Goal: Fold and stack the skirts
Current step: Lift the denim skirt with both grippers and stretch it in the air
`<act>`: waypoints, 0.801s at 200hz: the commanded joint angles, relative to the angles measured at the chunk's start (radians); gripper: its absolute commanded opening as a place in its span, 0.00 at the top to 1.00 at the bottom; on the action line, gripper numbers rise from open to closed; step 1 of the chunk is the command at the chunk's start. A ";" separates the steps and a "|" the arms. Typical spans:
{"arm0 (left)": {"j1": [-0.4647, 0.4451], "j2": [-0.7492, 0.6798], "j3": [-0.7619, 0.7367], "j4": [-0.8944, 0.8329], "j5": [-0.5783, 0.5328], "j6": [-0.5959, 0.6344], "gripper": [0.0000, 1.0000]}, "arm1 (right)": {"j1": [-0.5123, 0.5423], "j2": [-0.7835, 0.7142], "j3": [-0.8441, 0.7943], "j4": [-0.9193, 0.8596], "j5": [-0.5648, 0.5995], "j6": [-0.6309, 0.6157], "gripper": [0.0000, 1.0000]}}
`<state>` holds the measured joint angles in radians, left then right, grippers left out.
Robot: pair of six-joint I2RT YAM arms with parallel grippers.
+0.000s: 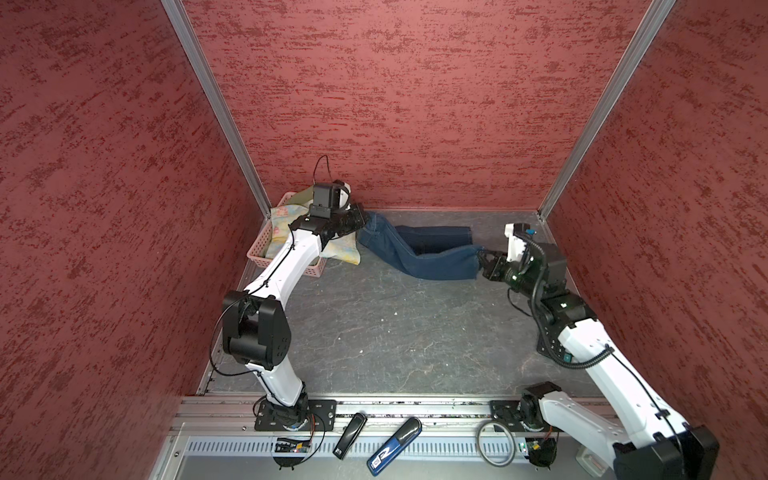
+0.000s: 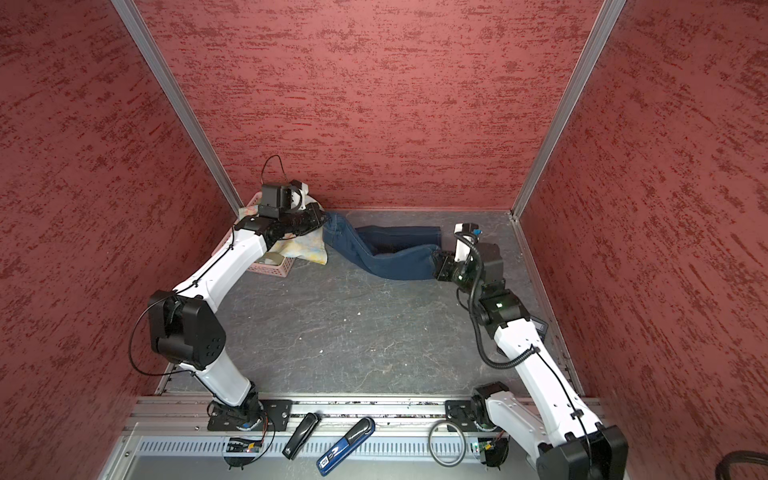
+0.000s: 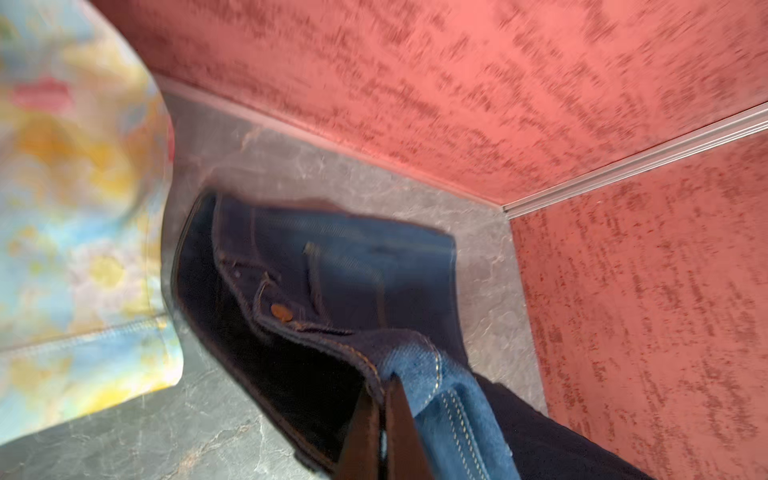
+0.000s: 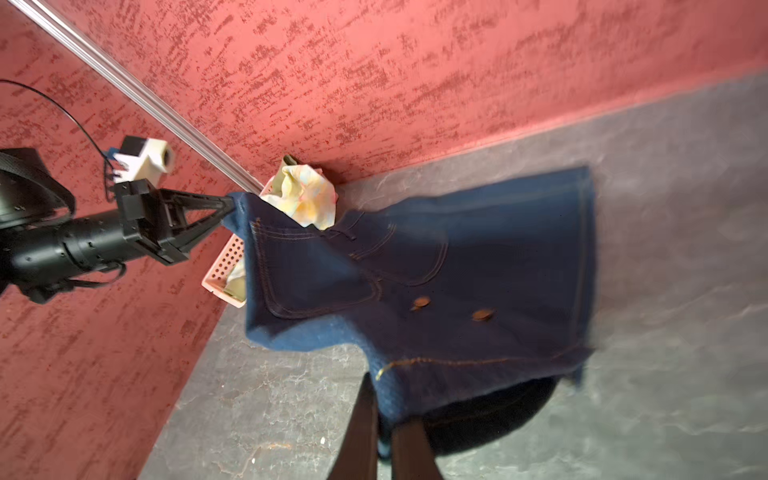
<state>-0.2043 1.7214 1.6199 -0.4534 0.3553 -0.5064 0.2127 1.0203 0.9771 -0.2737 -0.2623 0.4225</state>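
Diffuse light filling booth in both top views, moderately bright, focus holding sharp. Grey tabletop (image 1: 374, 324) carrying only soft shadows, darkest one pooling under denim skirt (image 1: 436, 264). Pale glare band running along tabletop edge, well in front of denim skirt. Left wrist view smearing: pastel skirt (image 3: 79, 208) beside denim skirt dissolving into blur, red wall (image 3: 457, 83) behind denim skirt streaking. Right wrist view blurring too, denim skirt's hem edge ghosting.

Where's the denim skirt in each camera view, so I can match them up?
In a top view: denim skirt far back, centre.
In a top view: the skirt again, far back, centre.
Left wrist: close up, filling the middle.
Right wrist: spread across the middle.
Shared landmark: pastel floral skirt beside it.
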 commanded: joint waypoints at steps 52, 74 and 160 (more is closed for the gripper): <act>0.089 0.024 0.277 -0.090 -0.013 0.046 1.00 | -0.221 0.160 0.444 -0.090 -0.068 -0.159 1.00; 0.091 0.050 0.352 -0.102 -0.012 0.048 1.00 | -0.269 0.265 0.584 -0.096 -0.097 -0.158 1.00; 0.064 0.358 0.863 -0.160 0.047 -0.015 1.00 | -0.334 0.843 1.449 -0.294 -0.102 -0.210 1.00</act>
<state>-0.1497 2.0357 2.3314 -0.5964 0.4294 -0.4961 -0.0872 1.7493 2.0926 -0.4664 -0.4194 0.2451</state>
